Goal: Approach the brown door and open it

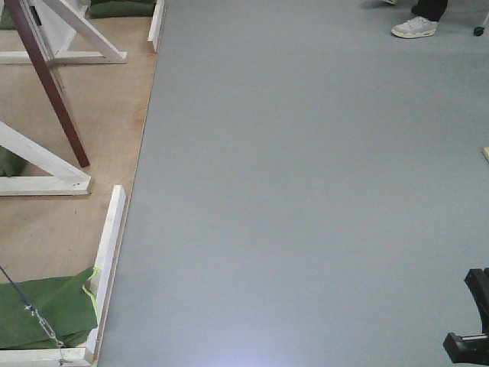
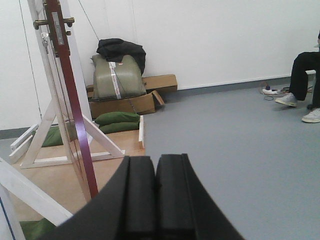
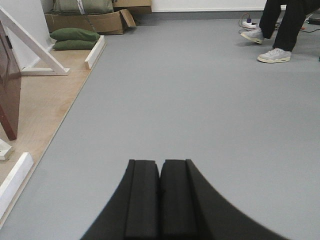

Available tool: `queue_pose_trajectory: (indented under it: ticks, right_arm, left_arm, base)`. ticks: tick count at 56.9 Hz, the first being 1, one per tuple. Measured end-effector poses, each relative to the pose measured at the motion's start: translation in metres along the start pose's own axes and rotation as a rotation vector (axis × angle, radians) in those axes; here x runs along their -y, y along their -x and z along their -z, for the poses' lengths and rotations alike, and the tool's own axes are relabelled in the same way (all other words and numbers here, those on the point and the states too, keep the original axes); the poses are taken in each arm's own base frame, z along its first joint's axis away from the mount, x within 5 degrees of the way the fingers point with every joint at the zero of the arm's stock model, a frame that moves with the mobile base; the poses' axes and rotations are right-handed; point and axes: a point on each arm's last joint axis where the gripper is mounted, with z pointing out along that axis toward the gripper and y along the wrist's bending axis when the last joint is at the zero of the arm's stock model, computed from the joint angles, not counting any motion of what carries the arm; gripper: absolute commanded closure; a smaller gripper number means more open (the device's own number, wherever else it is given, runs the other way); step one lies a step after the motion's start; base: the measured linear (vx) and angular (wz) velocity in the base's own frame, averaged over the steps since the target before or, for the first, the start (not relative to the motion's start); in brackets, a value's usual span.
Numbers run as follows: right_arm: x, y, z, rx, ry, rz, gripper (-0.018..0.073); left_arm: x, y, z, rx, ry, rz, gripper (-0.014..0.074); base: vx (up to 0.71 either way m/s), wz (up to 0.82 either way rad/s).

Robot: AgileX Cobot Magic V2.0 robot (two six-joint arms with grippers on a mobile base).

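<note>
Plywood platform (image 1: 69, 107) at left, grey floor (image 1: 306, 191) across the rest, white wall (image 2: 210, 40) behind. Left gripper (image 2: 155, 200): pads pressed together, nothing held. Right gripper (image 3: 160, 200): same, touching nothing. Brown door (image 2: 75, 115) stands far left on the platform between white frame beams (image 2: 102, 140). It is seen edge-on, long axis vertical, with the brass handle (image 2: 40, 23) up high.

In the front view the top edge cuts the door (image 1: 49, 84), and I see only its lower part. In the left wrist view its handle (image 2: 41, 23) shows clearly. Of the person (image 2: 302, 75) only legs show.
</note>
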Motion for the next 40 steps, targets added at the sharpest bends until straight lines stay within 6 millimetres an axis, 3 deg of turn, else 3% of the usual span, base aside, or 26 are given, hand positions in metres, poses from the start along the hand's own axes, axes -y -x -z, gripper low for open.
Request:
queue_pose_trajectory:
  ticks: [40]
  right_arm:
    - [0.0000,0.0000,0.0000,0.000,0.000,0.000,0.0559]
  left_arm:
    - [0.0000,0.0000,0.0000,0.000,0.000,0.000,0.0545]
  base:
    - [0.00,0.01]
